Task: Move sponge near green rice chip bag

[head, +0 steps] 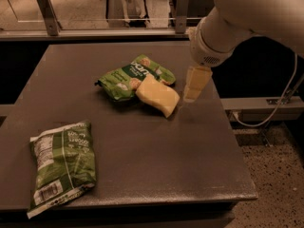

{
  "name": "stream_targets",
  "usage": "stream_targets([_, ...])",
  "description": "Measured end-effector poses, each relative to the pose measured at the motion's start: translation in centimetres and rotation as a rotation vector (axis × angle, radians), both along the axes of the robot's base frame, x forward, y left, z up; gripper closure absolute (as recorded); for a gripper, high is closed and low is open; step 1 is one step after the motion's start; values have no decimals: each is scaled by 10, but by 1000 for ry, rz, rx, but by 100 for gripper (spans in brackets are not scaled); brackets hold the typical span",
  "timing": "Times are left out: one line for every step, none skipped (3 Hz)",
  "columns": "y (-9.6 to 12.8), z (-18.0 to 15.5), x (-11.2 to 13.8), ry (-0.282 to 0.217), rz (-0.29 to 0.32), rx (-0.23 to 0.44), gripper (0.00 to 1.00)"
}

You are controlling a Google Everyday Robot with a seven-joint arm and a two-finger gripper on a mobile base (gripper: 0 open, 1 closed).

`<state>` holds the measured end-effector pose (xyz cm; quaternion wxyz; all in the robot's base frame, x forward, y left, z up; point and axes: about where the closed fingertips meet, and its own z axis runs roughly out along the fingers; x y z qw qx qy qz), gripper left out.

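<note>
The pale yellow sponge [157, 96] lies flat on the dark table [142, 146]. Its left edge rests against the small green rice chip bag [127, 76], which lies at the table's middle back. My gripper [191, 98] hangs just right of the sponge and slightly above the table, near the right edge. It is open, holds nothing, and does not touch the sponge. The white arm [228, 27] reaches in from the upper right.
A larger green bag with a white nutrition label and barcode [61, 165] lies at the table's front left. A metal rail [95, 32] runs behind the table. A speckled floor and a cable [280, 108] are to the right.
</note>
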<state>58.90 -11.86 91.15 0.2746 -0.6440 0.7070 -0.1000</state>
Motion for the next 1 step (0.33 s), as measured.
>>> stream_targets([-5,-4,-7,35,-20,-9,0])
